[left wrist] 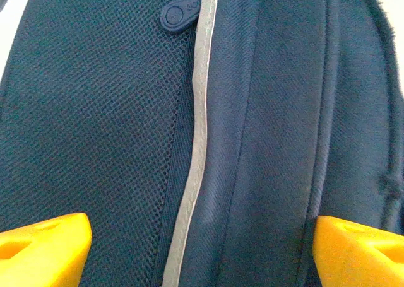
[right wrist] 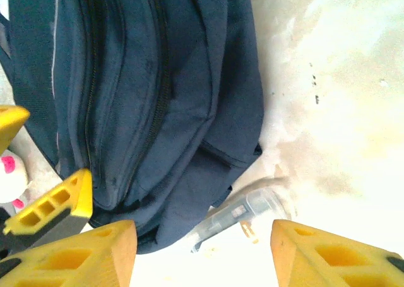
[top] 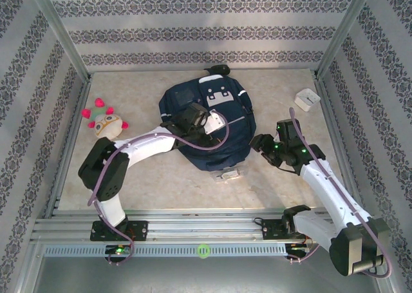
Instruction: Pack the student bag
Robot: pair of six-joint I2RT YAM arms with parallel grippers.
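L gripper [left wrist: 201,254]: jaws wide apart, nothing between them, hovering close over the student bag [top: 235,145] front; can't tell if it's touching the fabric. Under it are a mesh panel [left wrist: 95,123] + light reflective stripe [left wrist: 196,142]. Zip pull [left wrist: 180,12] sits ahead of the fingers, not between them. R gripper [right wrist: 203,257]: jaws also apart, empty, just beside bag's right lower edge, over bare table [top: 161,177]. Bag lies flat mid-table, zips look shut. Clear plastic item [right wrist: 249,210] at bag's near edge, touching it. Plush toy [top: 104,121] well off left, white box [top: 307,99] far right. Risks imo: if L closes here it pinches mesh/stripe, not the pull, so zip won't move. Nothing pins bag, so any tug drags it, maybe over the clear item. Text: pull has embossed chars, unreadable; patch marks too small. No brand legible.
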